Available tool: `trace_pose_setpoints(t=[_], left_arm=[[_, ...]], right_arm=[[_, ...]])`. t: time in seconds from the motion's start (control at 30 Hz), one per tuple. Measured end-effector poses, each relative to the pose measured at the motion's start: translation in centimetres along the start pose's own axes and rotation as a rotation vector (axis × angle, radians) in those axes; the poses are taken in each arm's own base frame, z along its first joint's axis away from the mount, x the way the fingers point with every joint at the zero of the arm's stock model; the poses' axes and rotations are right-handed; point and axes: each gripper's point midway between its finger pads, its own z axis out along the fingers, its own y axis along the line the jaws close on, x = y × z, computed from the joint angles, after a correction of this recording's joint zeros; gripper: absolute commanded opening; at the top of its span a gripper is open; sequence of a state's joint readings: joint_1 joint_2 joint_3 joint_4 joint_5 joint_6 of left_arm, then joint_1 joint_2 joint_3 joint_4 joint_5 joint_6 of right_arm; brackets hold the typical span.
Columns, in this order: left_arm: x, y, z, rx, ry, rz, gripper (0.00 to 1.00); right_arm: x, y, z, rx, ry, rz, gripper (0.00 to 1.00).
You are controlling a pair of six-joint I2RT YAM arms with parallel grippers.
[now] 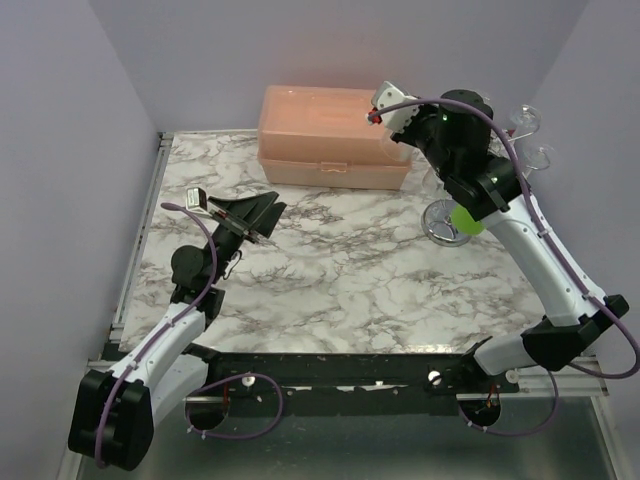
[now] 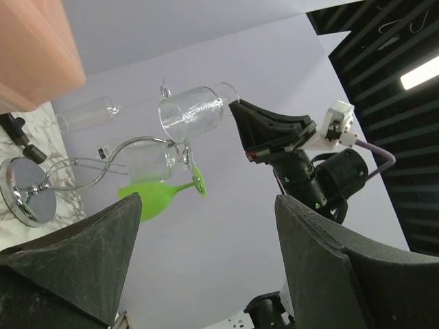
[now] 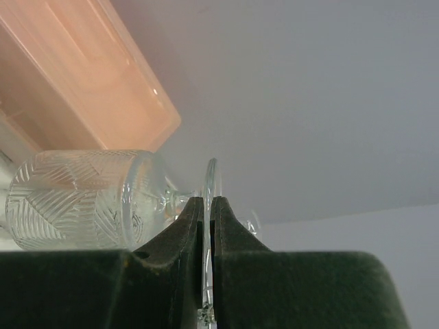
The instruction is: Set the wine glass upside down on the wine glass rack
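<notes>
One narrow pinch at right gripper [image 3: 207, 202]: fingers nearly closed on the thin foot of a clear patterned wine glass [image 3: 75, 199]. Lies sideways, long axis left-right in right wrist frame, bowl toward left, salmon plastic box [image 3: 68, 75] behind. In left wrist frame sits upper centre, bowl end just beside top loops of wine glass rack [image 2: 31, 192], shiny base lower left; contact unclear. Probably needs stem slid into a free loop. Green glass [image 2: 147, 202] hanging there. Left gripper [image 2: 206, 260] wide, empty, well apart; right arm nearer.
</notes>
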State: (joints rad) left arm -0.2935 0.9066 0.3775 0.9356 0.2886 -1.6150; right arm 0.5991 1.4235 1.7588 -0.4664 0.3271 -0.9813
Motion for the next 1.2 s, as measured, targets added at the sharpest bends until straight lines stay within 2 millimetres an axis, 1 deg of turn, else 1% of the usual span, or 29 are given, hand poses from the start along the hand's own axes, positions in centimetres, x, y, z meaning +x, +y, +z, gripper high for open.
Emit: trace_pose_setpoints(t=[0.2,0.33,0.4,0.73,1.2], left_arm=[[0.0,0.2,-0.5,-0.001,0.001,0.002,0.80],[0.0,0.4,-0.8,-0.003,-0.002,0.001,0.81],[-0.1,0.5,-1.1,-0.005,-0.005,0.001,0.81],[-0.2,0.8,-1.2,-0.006,-0.009,-0.004,0.81],[-0.3,1.1,-0.9,-0.004,-0.008,-0.015,0.81]], right_arm=[[2.8,1.9,2.4,-0.045,0.094,0.025,0.00],[4.7,3.3,3.2,-0.091,0.156,0.034,0.00],[5.3,3.7,3.3,-0.107,0.180,0.044,0.00],[7.4,3.9,3.0,-0.121,0.246,0.098,0.00],[9.0,3.1,2.8,-0.090,0.295,0.122,0.00]])
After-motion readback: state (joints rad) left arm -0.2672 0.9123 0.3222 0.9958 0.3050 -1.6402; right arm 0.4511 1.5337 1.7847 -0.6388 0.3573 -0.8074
